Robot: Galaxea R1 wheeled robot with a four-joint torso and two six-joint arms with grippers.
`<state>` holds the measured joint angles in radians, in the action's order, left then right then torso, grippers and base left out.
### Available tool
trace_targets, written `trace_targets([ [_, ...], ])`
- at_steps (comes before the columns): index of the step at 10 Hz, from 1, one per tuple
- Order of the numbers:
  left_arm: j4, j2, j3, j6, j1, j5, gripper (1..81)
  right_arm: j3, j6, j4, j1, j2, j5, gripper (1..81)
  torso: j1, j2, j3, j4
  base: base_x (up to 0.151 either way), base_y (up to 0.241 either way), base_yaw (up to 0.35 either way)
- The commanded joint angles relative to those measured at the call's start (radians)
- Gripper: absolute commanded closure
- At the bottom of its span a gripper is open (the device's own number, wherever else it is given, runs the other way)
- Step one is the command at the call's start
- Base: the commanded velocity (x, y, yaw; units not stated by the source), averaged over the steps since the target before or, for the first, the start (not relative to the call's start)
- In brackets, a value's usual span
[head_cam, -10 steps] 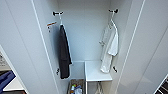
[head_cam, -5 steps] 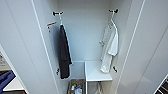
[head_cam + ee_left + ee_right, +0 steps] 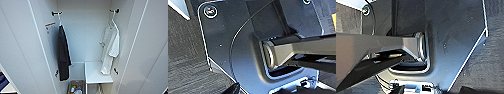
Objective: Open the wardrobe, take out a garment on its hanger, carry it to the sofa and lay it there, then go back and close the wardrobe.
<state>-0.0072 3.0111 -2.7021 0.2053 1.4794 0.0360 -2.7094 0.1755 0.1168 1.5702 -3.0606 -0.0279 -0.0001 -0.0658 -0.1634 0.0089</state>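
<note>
- The white short-sleeved shirt of thin light fabric (image 3: 110, 48) hangs inside the tall white wardrobe (image 3: 85, 37), at its right side, on a thin white hanger (image 3: 113, 21) whose curved hook sits on a black hook (image 3: 115, 11) high on the right inner wall.
- Its lower end reaches just over a white shelf (image 3: 96, 75) low in the wardrobe; whether it touches the shelf I cannot tell.
- At the left side a long black garment (image 3: 63, 55) hangs from another black hook (image 3: 55, 13), well apart from the shirt.
- Both doors stand open, so I judge the opening is done. The shirt is not yet taken out; carrying it to the sofa, laying it there and closing the doors are all left.
- My fingers: my two wrist views give dark robot parts over a grey carpet floor (image 3: 185, 50), my fingers on both arms are apart, and I see nothing held by them.
</note>
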Motion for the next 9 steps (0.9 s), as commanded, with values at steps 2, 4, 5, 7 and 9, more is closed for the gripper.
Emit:
trace_targets([
  [2, -0.005, -0.004, 0.001, 0.005, -0.041, 0.062, 1.0, 0.002, -0.004, 0.003, -0.026, -0.003, 0.057, 1.0, 0.0, 0.0, 0.0, 0.0, 0.11, 0.0, 0.0],
  [4, -0.005, -0.004, 0.001, 0.005, -0.041, 0.062, 1.0, 0.002, -0.004, 0.003, -0.026, -0.003, 0.057, 1.0, 0.0, 0.0, 0.0, 0.0, 0.112, 0.0, 0.0],
  [5, -0.005, -0.004, 0.001, 0.005, -0.041, 0.062, 1.0, 0.002, -0.002, 0.004, -0.025, -0.003, 0.055, 1.0, 0.0, 0.0, 0.0, 0.0, 0.112, 0.0, 0.0],
  [7, -0.005, -0.004, 0.001, 0.005, -0.041, 0.061, 1.0, 0.002, -0.004, 0.003, -0.023, -0.003, 0.054, 1.0, 0.0, 0.0, 0.0, 0.0, 0.113, 0.0, 0.0],
  [9, -0.005, -0.004, 0.001, 0.005, -0.041, 0.061, 1.0, 0.004, -0.004, 0.003, -0.023, -0.005, 0.054, 1.0, 0.0, 0.0, 0.0, 0.0, 0.112, 0.0, 0.0],
])
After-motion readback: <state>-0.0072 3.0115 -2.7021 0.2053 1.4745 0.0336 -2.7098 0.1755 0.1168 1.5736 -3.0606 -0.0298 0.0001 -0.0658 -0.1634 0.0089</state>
